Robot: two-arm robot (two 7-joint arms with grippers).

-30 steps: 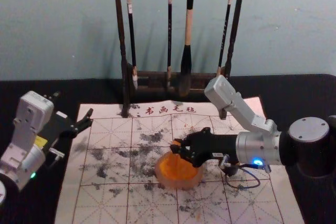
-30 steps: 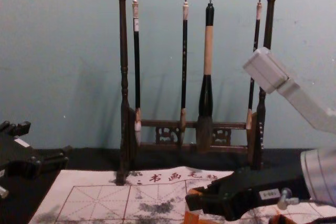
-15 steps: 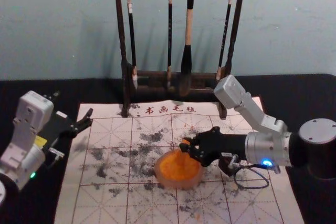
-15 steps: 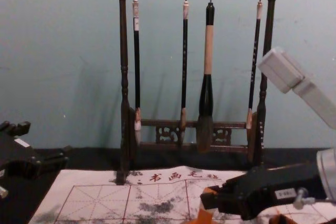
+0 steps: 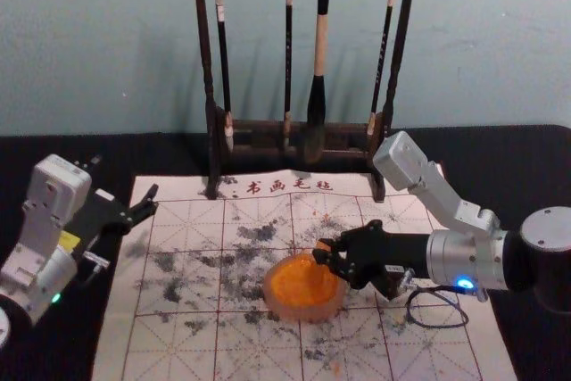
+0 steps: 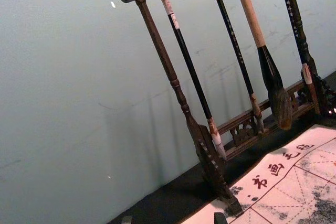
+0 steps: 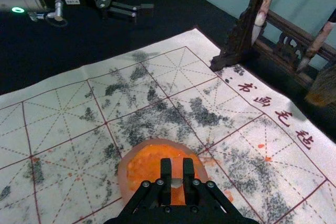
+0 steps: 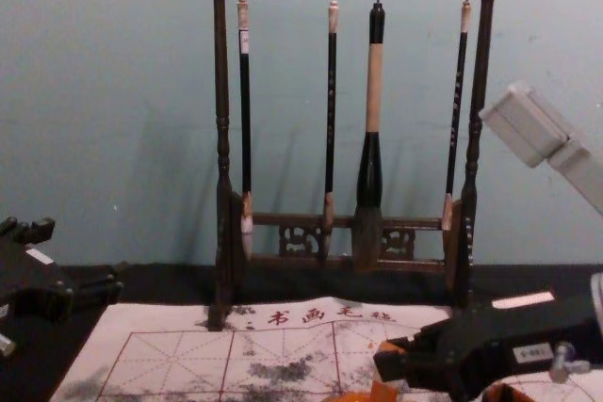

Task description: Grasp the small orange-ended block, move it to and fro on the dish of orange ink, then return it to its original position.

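Note:
In the head view my right gripper (image 5: 321, 256) is over the right part of the orange ink dish (image 5: 303, 285), holding the small orange-ended block (image 5: 322, 244). The right wrist view has the block (image 7: 177, 166) clamped between both fingers of the right gripper (image 7: 177, 176), with the round dish (image 7: 137, 165) beneath. The block's lower end is against the orange; whether it touches the ink I cannot tell. Parked at the left, my left gripper (image 5: 125, 179) is open and empty; its fingertips (image 6: 220, 217) poke into the left wrist view's edge.
A wooden rack (image 8: 222, 138) with several hanging brushes (image 8: 369, 176) stands at the back of the ink-stained mat (image 5: 178, 265). A dark brown object (image 5: 389, 285) lies on the mat below the right gripper. A cable (image 5: 437, 323) loops under the right arm.
My right gripper has moved rightward with the block, from over the dish's middle toward its right side. The left arm and the dish have stayed put.

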